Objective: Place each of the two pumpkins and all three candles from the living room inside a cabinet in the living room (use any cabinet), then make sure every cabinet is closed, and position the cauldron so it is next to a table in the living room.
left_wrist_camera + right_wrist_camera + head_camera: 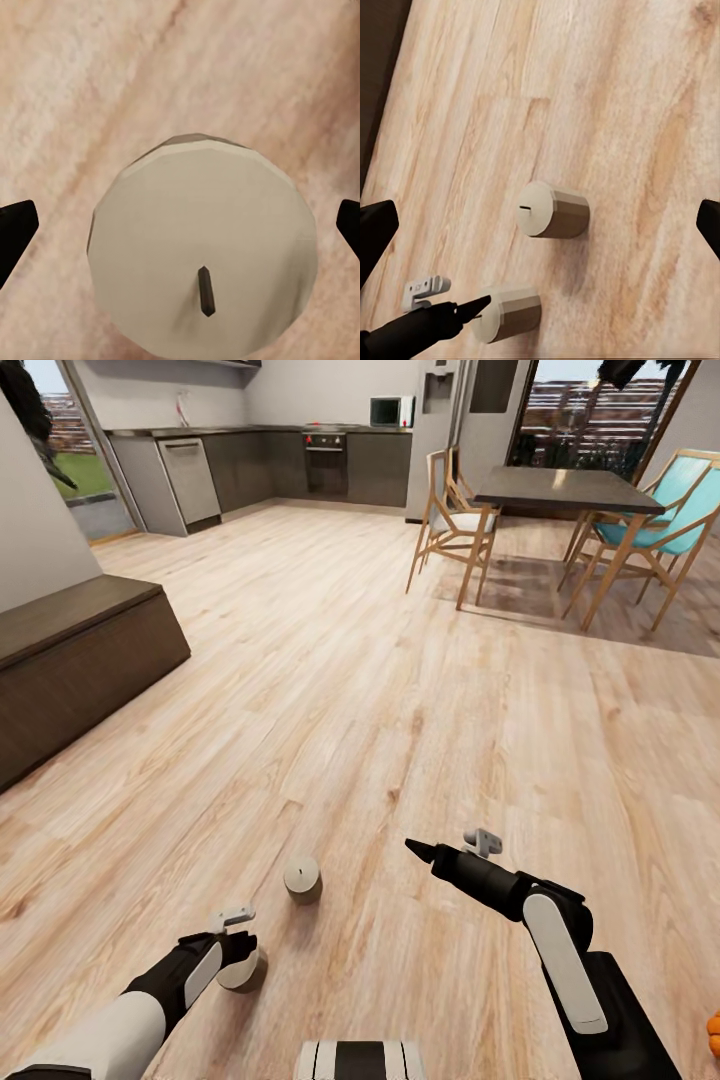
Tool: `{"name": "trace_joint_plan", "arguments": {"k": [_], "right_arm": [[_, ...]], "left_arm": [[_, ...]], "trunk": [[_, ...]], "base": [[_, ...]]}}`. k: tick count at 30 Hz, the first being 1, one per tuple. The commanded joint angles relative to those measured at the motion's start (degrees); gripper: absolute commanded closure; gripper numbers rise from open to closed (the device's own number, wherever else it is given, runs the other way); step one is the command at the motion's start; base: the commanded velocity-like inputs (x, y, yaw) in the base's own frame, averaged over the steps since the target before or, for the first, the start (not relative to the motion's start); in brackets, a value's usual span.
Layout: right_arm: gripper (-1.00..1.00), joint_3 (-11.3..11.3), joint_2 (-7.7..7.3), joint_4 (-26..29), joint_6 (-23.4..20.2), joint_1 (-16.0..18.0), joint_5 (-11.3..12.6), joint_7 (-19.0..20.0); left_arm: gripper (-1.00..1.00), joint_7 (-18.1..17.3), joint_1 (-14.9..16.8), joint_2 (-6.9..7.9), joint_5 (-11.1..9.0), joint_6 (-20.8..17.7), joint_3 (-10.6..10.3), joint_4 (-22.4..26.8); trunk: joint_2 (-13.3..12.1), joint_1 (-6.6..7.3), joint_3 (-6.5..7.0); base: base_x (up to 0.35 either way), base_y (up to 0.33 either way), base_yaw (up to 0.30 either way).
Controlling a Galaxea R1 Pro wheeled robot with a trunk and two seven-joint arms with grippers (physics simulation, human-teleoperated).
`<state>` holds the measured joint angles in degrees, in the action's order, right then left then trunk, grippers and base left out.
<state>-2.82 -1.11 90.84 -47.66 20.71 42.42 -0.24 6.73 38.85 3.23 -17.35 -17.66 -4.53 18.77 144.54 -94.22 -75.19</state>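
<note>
Two pale, stubby candles stand on the wood floor. The near candle (240,972) (202,255) is directly under my left gripper (238,948), which is open, with its fingers (15,232) on either side of the candle and not touching it. The other candle (302,880) (551,210) stands free a little ahead. My right gripper (412,847) hovers open above the floor to the right of that candle, holding nothing. The dark-brown cabinet (70,650) runs along the left wall. A sliver of an orange pumpkin (714,1035) shows at the lower right edge.
A dining table (565,490) with wooden chairs (450,525) stands at the back right. Kitchen counters (250,460) line the far wall. Open wood floor (380,690) lies between me and them.
</note>
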Motion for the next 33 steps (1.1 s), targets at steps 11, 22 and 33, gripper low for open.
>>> {"name": "trace_joint_plan", "arguments": {"k": [11,22,33], "right_arm": [[-1.00,-0.08,-0.03,0.04,-0.16,0.03,0.04,-0.02],[-1.00,0.00,-0.03,0.04,-0.16,0.03,0.03,0.00],[-1.00,0.00,-0.03,0.04,-0.16,0.03,0.07,0.06]], "left_arm": [[-1.00,0.39,0.00,-0.14,-0.58,0.15,-0.48,0.13],[-1.00,0.39,-0.04,-0.23,-0.26,1.60,-0.48,-0.03],[-1.00,0.39,-0.01,-0.37,-0.23,1.75,-0.48,0.03]], "trunk": [[0.02,0.01,-0.05],[0.07,-0.09,-0.93],[0.14,-0.22,-2.04]], "base": [[0.000,0.000,0.000],[0.000,0.000,0.000],[0.000,0.000,0.000]]}}
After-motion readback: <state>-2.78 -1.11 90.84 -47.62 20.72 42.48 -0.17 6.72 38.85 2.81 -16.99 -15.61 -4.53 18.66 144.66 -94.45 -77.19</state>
